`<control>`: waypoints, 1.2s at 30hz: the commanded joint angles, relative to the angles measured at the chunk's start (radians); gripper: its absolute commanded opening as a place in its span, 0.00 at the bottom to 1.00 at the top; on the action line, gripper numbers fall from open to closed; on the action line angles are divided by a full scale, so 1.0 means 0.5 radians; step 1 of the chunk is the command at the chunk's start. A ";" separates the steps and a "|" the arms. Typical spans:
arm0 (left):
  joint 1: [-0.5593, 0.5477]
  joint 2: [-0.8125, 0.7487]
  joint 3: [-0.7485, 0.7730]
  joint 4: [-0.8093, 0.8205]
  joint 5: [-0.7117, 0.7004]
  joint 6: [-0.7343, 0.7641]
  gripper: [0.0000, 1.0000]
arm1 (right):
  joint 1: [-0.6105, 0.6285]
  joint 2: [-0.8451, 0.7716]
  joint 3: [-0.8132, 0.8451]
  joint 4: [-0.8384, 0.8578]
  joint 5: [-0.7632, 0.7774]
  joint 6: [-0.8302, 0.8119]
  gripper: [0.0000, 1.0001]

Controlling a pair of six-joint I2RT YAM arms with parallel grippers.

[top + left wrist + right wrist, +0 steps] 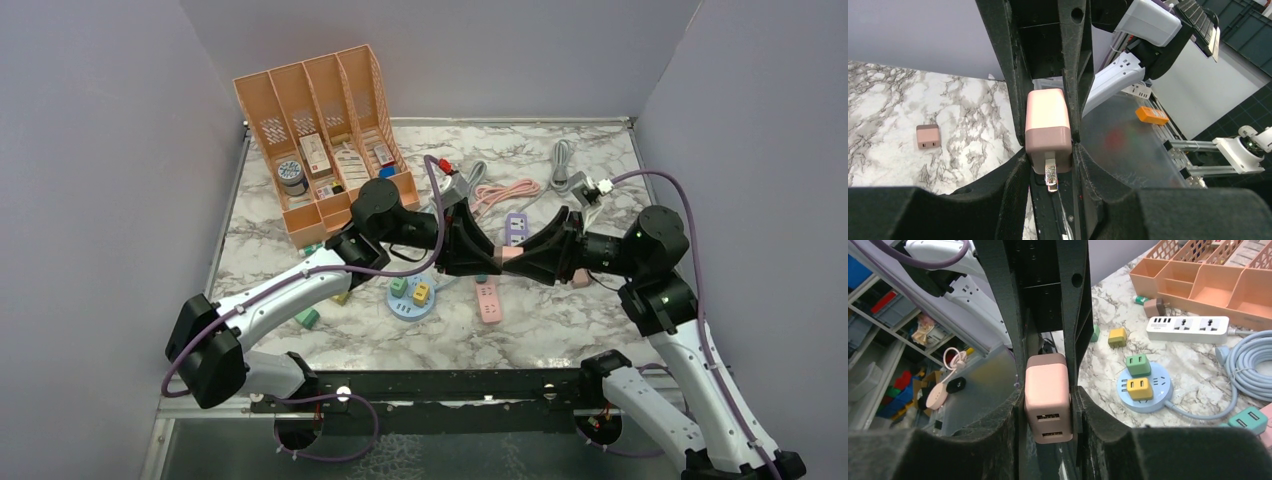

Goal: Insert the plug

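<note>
A pink two-tone plug adapter (pixel 511 253) hangs in the air above the table middle, between both grippers. My left gripper (pixel 492 258) is shut on its darker end; in the left wrist view the plug (pixel 1048 125) shows a metal prong (pixel 1050 175) pointing at the camera, between my left gripper (pixel 1049 159) fingers. My right gripper (pixel 530 255) is shut on its lighter end; in the right wrist view the plug (pixel 1048 390) shows two USB ports, held in my right gripper (pixel 1049 407). A pink power strip (pixel 488 300) lies below.
A round blue power strip (pixel 412 297) with green and yellow plugs sits left of the pink strip, also in the right wrist view (pixel 1143 387). A white power strip (pixel 1188 329), a purple strip (pixel 516 228), coiled cables (pixel 505 190), an orange organizer (pixel 320 130) and a second pink plug (pixel 928 136) lie around.
</note>
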 commanded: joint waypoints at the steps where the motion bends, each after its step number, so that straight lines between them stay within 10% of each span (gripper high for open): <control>1: 0.008 -0.027 -0.011 0.042 -0.082 0.041 0.13 | 0.017 0.015 0.004 0.103 -0.097 0.011 0.23; 5: 0.016 -0.059 -0.103 0.038 -0.252 0.047 0.42 | 0.017 0.030 0.014 0.034 -0.002 -0.036 0.02; 10: 0.036 -0.148 -0.258 -0.083 -0.637 0.139 0.66 | 0.017 0.072 0.021 -0.197 0.212 -0.156 0.01; 16: 0.057 -0.315 -0.316 -0.694 -1.825 0.196 0.86 | 0.015 0.306 0.101 -0.608 0.609 -0.242 0.01; 25: 0.080 -0.351 -0.197 -1.418 -2.708 0.219 0.87 | 0.093 0.770 0.144 -0.975 0.909 -0.276 0.01; 36: 0.106 -0.555 -0.305 -1.402 -2.930 0.283 0.87 | 0.627 1.154 0.320 -1.260 1.555 -0.069 0.01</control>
